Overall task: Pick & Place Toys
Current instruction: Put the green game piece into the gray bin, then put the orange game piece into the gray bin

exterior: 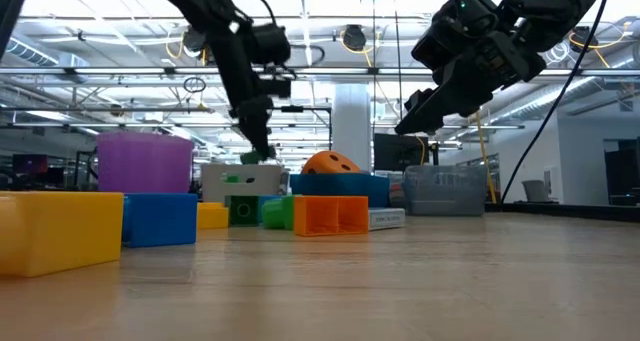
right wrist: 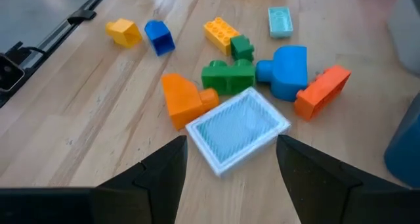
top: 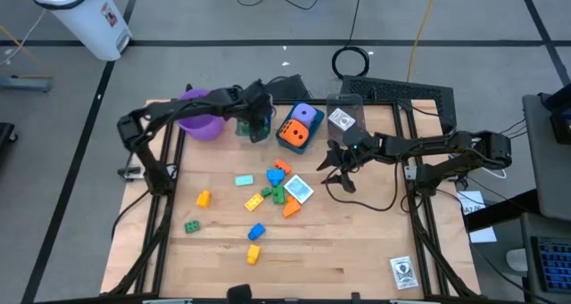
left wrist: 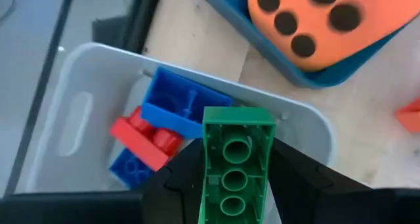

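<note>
My left gripper (top: 255, 123) hangs over a grey bin (left wrist: 307, 116) at the far middle of the table, shut on a green brick (left wrist: 236, 152). Blue and red bricks (left wrist: 172, 109) lie inside that bin. An orange die (top: 293, 134) and a purple die (top: 305, 114) sit in the blue bin (left wrist: 295, 73) beside it. My right gripper (right wrist: 231, 146) hovers open and empty above a heap of loose toys (top: 281, 188) in mid-table: orange, green and blue bricks and a pale flat printed box (right wrist: 237, 127). My left gripper pinches the green brick's two long sides (left wrist: 209, 175) between its two fingers (left wrist: 298, 175). The fingers slant down from the table's left and lie along the brick. The brick is lifted clear above the grey bin, its hollow underside facing the wrist camera.
A purple cup (top: 201, 117) stands left of the grey bin, and a clear bin (top: 344, 113) right of the blue one. Scattered bricks lie nearer the front: yellow (top: 203, 197), green (top: 192, 225), blue (top: 257, 231), yellow (top: 253, 253). A printed card (top: 403, 271) lies front right.
</note>
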`<state>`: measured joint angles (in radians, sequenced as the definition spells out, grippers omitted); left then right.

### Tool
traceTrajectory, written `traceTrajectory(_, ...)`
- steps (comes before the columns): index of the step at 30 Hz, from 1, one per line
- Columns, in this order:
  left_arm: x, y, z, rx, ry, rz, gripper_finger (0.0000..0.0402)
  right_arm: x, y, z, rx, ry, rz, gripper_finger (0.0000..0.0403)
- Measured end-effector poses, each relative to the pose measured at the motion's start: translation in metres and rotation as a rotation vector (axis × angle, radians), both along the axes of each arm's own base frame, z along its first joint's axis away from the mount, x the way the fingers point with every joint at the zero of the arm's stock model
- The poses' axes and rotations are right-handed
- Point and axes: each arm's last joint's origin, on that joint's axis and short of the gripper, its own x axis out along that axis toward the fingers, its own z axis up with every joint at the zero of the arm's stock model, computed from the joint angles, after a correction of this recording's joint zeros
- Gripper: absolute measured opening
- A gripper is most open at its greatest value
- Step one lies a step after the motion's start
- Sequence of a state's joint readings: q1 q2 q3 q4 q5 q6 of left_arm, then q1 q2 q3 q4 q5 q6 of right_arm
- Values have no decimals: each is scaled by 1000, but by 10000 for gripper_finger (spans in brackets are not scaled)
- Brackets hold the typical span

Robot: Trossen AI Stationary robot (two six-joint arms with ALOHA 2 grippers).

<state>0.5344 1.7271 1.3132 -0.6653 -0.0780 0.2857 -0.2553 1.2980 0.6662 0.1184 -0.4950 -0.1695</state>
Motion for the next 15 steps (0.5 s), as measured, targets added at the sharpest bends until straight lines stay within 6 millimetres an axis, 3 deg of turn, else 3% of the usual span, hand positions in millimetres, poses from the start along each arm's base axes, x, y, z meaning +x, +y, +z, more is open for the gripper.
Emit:
traceTrajectory(5,2,12,-16,-6,36,-5,168,3,-1,5,-16,-62,0,228)
traceTrajectory(15,-8,32,-9,-22,-58,15,242,9,-2,17,52,-163,-43,228)
